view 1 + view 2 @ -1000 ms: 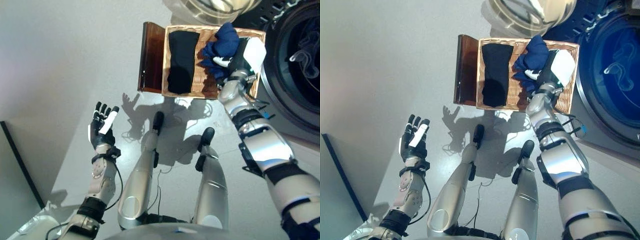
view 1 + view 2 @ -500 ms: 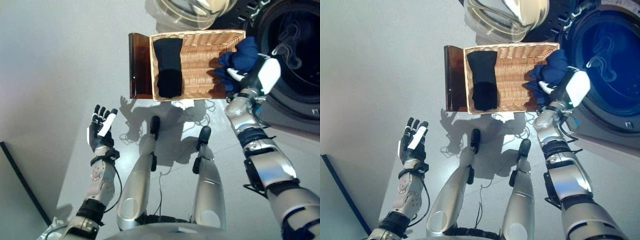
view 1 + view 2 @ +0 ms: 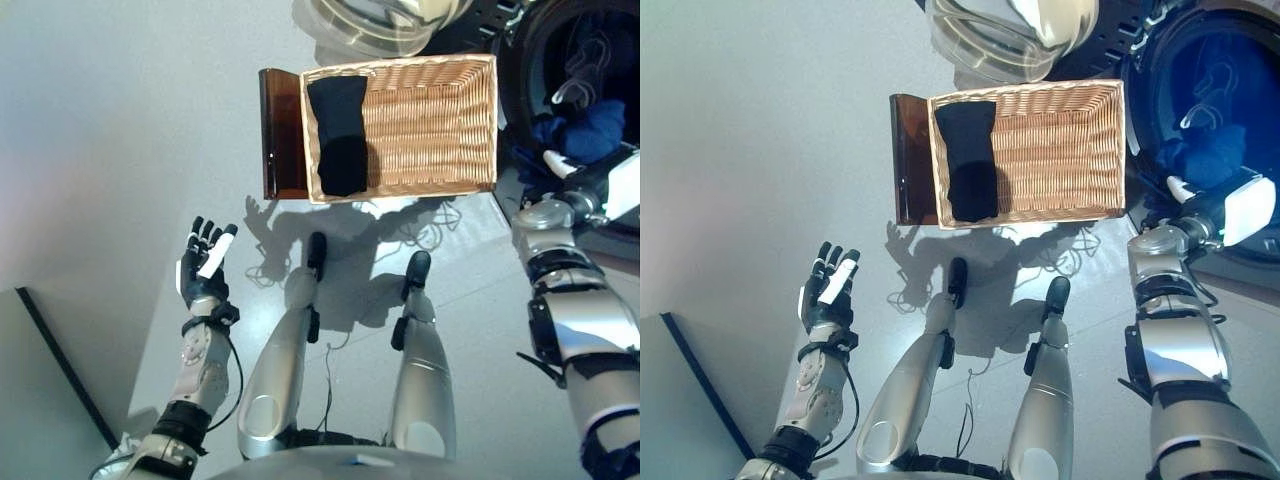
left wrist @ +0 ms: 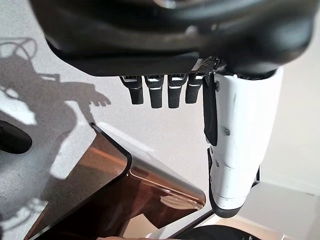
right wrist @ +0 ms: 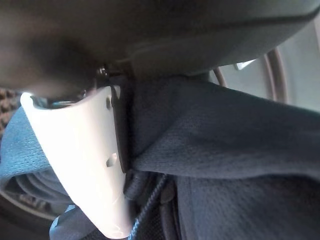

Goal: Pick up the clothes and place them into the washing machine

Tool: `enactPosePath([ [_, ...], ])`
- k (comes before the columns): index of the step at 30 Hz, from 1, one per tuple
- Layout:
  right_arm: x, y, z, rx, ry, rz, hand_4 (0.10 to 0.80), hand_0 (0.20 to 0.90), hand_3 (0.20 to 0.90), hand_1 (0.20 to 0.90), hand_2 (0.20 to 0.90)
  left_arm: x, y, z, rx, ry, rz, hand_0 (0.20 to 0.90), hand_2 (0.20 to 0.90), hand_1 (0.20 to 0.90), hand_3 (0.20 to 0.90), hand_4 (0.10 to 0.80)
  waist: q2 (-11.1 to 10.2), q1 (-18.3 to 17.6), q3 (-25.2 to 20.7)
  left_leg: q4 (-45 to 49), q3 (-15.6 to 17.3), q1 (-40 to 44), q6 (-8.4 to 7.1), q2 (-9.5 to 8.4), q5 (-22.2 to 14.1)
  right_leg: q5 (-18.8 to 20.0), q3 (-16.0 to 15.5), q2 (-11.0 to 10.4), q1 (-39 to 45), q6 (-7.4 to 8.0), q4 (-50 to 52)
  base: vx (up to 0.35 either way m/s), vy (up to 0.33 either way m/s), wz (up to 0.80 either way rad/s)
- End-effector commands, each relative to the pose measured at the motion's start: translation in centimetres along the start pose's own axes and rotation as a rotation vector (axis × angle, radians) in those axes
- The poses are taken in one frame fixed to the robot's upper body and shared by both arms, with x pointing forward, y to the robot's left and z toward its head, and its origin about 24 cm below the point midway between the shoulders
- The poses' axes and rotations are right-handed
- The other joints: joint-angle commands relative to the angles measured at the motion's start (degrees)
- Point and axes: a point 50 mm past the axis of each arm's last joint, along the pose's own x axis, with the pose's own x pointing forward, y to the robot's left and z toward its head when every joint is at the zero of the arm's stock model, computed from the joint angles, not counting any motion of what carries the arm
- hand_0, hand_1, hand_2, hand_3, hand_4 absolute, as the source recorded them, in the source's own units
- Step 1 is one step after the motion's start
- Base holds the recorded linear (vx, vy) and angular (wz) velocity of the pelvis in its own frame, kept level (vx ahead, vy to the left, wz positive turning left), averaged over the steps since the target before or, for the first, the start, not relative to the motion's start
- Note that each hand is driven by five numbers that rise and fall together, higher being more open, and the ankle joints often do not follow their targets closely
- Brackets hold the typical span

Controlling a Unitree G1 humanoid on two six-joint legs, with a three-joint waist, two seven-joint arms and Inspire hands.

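Note:
My right hand (image 3: 580,180) is shut on a dark blue garment (image 3: 590,130), holding it at the round opening of the washing machine (image 3: 520,60) on the right. In the right wrist view the blue cloth (image 5: 225,150) is pinched under the white-covered thumb (image 5: 80,155). A black garment (image 3: 340,135) lies in the left end of the wicker basket (image 3: 440,110). My left hand (image 3: 203,260) hangs open over the floor at the lower left, holding nothing.
A brown translucent panel (image 3: 280,135) stands against the basket's left side. The machine's glass door (image 3: 385,20) swings open above the basket. A dark-edged board (image 3: 55,370) lies at the lower left.
My right hand has carried the blue garment from the basket's right end across to the washing machine opening. The left hand has stayed put.

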Motion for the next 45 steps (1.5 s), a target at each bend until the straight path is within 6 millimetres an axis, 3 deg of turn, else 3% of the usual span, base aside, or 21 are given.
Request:
enactPosePath([
  [1,3.6,-4.6,4.7,0.066,-0.156,-0.164,0.300,0.200,0.200,0.200,0.200,-0.6,1.1,1.1,0.000,-0.063,0.006,0.900,0.900,0.900,0.900,0.800,0.87,0.79,-2.22,2.37,2.21,-0.99,-3.33,-1.78,-4.45,-5.86,0.30,0.57,-0.61,-1.38,4.36,0.000,0.000,0.00],
  [5,4.9,-6.5,6.0,0.076,-0.165,-0.203,0.300,0.200,0.200,0.200,0.200,-0.6,0.9,1.1,-0.001,-0.061,-0.007,0.900,0.900,0.900,0.900,0.800,1.93,0.66,-1.97,1.92,2.66,-1.13,-3.59,-1.53,-4.10,-6.19,0.80,0.70,-1.63,-1.53,5.31,0.000,-0.040,-0.05],
  [13,5.8,-8.2,8.9,0.057,-0.237,-0.215,0.300,0.200,0.200,0.200,0.200,-0.7,0.2,1.3,-0.015,-0.068,-0.041,0.900,0.900,0.900,0.900,0.800,2.95,0.47,-1.66,0.95,3.48,-0.95,-3.97,-1.10,-3.55,-6.67,1.55,1.21,-3.15,-1.78,6.28,0.004,-0.043,-0.07],
  [20,6.4,-10.3,13.1,0.058,-0.329,-0.245,0.300,0.200,0.200,0.200,0.200,-0.9,-0.4,1.8,-0.032,-0.084,-0.090,0.900,0.900,0.900,0.900,0.800,3.16,0.13,-1.30,0.61,4.69,-1.00,-4.16,-0.59,-3.48,-6.97,2.61,1.98,-5.03,-2.10,7.22,-0.004,-0.040,-0.11],
  [23,6.8,-12.7,15.7,0.049,-0.370,-0.289,0.300,0.200,0.200,0.200,0.200,-1.1,-0.8,2.1,-0.034,-0.088,-0.125,0.900,0.900,0.900,0.900,0.800,3.77,0.13,-1.06,0.35,5.25,-1.31,-4.44,-0.56,-3.38,-7.49,3.07,1.90,-6.70,-2.17,8.38,-0.007,-0.028,-0.07],
  [31,6.6,-16.3,20.4,0.110,-0.432,-0.352,0.300,0.200,0.200,0.200,0.200,-1.1,-1.4,2.4,-0.038,-0.099,-0.154,0.900,0.900,0.900,0.900,0.800,5.37,0.40,-1.37,-1.22,6.16,-1.99,-4.92,-0.47,-2.55,-8.30,4.31,2.25,-9.98,-2.44,10.45,0.016,-0.042,-0.06],
  [39,6.5,-19.5,22.5,0.148,-0.457,-0.396,0.300,0.200,0.200,0.200,0.200,-1.3,-2.7,3.0,-0.053,-0.122,-0.212,0.900,0.900,0.900,0.900,0.800,6.45,0.65,-1.25,-2.22,6.51,-3.74,-5.19,-0.44,-2.01,-9.63,5.38,2.46,-14.45,-2.70,13.64,0.016,-0.046,0.03],
  [45,6.6,-20.8,22.9,0.169,-0.463,-0.413,0.300,0.200,0.200,0.200,0.200,-1.5,-3.6,3.4,-0.076,-0.138,-0.244,0.900,0.900,0.900,0.900,0.800,7.05,0.71,-0.56,-2.53,6.80,-5.40,-5.24,-0.48,-1.87,-10.19,5.93,2.63,-17.63,-2.76,15.42,0.009,-0.041,0.06],
])
